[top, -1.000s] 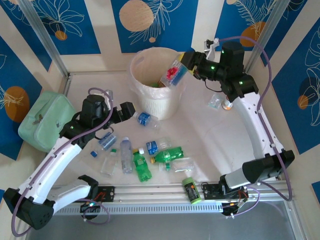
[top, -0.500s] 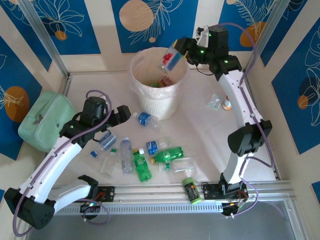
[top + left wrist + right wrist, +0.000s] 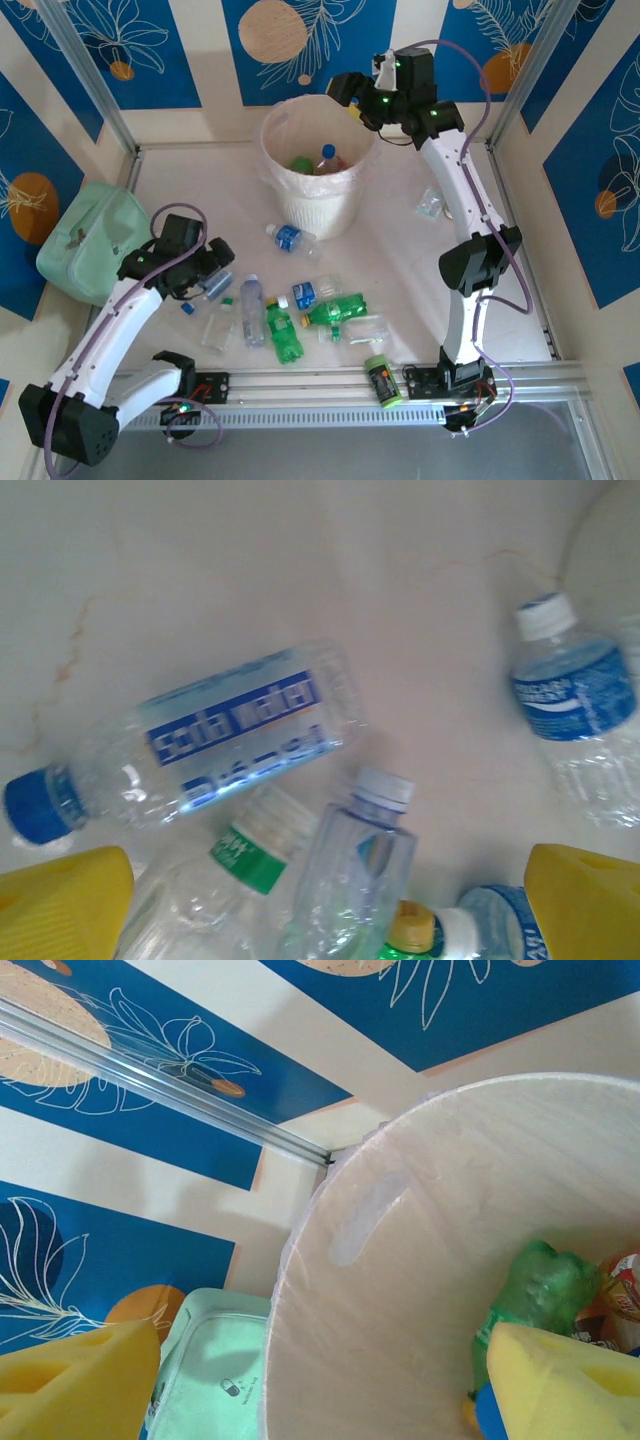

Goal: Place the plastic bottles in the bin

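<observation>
Right gripper (image 3: 348, 97) hangs over the far rim of the bin (image 3: 300, 195), jaws spread wide and nothing between them. From the wrist, its yellow pads (image 3: 75, 1385) stand well apart. Straight below the gap is the bin's pale inside, with a green bottle (image 3: 545, 1285) lying beneath the right-hand pad. That side looks finished with its drop, so the wise move is straight up and clear of the rim.

The work is now with the left gripper (image 3: 214, 263), low over the bottles lying on the table (image 3: 400, 250). Its jaws are fully open and hold nothing. Between its pads (image 3: 585, 895) lies a clear white-capped bottle (image 3: 360, 865), neck pointing away from the jaws. I'd call the green-labelled bottle beside it the pick. The body runs at a slant between the pads, so a slight wrist turn is needed.

It is crowded, though:
- The white-capped bottle sits just beside it on the right-pad side.
- A yellow-capped neck (image 3: 410, 927) pokes in on the right-pad side.
- The soda-water bottle (image 3: 230, 735) lies crosswise ahead of the jaws.

The descent should be straight and centred on the green-labelled bottle's barrel, not its neck. Closing slowly will let the neighbours slide off rather than wedge in. Thin plastic will likely squash, so a firm squeeze is enough, with a check that only one bottle lifts.
</observation>
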`<action>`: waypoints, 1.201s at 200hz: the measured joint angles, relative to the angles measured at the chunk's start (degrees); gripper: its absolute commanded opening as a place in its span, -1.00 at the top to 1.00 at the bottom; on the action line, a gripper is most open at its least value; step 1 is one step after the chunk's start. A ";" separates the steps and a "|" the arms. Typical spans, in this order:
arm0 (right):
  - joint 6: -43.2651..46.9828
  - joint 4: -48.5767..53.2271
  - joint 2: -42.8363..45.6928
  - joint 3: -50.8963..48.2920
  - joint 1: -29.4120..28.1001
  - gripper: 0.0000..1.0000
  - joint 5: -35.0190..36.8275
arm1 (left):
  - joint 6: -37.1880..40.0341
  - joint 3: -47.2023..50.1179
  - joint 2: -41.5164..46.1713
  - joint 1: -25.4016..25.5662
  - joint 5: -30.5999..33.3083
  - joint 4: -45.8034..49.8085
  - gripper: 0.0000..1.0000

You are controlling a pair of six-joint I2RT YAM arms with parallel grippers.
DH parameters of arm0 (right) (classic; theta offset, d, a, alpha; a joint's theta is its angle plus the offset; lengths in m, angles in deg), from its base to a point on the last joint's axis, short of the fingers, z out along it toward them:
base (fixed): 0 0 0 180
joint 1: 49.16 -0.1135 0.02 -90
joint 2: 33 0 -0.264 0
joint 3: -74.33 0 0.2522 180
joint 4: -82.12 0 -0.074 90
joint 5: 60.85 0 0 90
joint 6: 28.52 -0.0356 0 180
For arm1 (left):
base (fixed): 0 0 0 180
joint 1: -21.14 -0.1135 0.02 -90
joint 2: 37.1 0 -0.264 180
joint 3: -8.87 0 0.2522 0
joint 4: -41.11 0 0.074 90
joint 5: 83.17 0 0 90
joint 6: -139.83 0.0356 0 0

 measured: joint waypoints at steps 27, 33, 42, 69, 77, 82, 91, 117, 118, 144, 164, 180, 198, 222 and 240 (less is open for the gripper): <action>1.42 1.09 2.62 -2.67 -1.01 -0.71 1.03 | -4.59 3.45 3.76 -2.12 -0.04 2.25 -0.92; 1.88 1.25 4.28 -4.57 -1.60 -0.71 1.53 | -5.27 4.07 4.52 -2.32 -0.07 2.69 -0.90; 2.69 1.31 7.50 -8.59 -2.78 -0.71 2.32 | -6.43 4.90 5.57 -2.47 -0.28 3.17 -0.86; 4.87 1.29 19.78 -22.73 -7.87 -0.71 5.38 | -6.62 6.01 6.14 -2.47 -1.38 4.02 -0.81; 5.46 1.22 23.63 -27.06 -9.57 -0.71 6.08 | -6.38 6.12 5.97 -2.45 -1.77 4.37 -0.81; 5.62 1.22 25.86 -29.46 -10.45 -0.71 6.56 | -6.14 6.14 5.77 -2.43 -1.86 4.68 -0.81; 5.84 1.11 29.64 -33.77 -11.72 -0.71 7.26 | -5.68 6.25 5.46 -2.12 -2.23 5.03 -0.81; 5.46 0.50 37.92 -44.17 -12.61 -0.72 9.90 | -3.82 7.17 3.78 0.72 -2.49 6.80 -0.87; 5.44 0.50 38.10 -44.44 -12.61 -0.72 9.94 | -3.74 7.19 3.69 1.05 -2.45 6.93 -0.88; 4.02 0.17 43.19 -52.70 -13.07 -0.74 12.15 | -3.02 7.41 2.16 8.48 -1.33 9.49 -1.00; 2.91 0.13 45.62 -57.18 -13.40 -0.75 13.31 | -2.78 7.43 0.20 12.61 -0.35 11.37 -1.00; 2.14 0.15 46.97 -59.34 -13.44 -0.75 13.86 | -2.75 8.22 -0.63 14.56 -0.07 11.96 -1.00; 1.46 0.07 48.28 -60.81 -13.44 -0.75 14.49 | -2.78 10.01 -0.72 15.78 -0.07 12.26 -1.00; 0.85 -0.09 49.33 -62.05 -13.44 -0.74 14.82 | -2.82 11.17 -1.68 17.29 -0.24 12.76 -0.98; 0.61 -0.37 49.40 -62.69 -13.40 -0.75 14.82 | -2.78 11.17 -2.54 17.99 -0.31 12.70 -0.98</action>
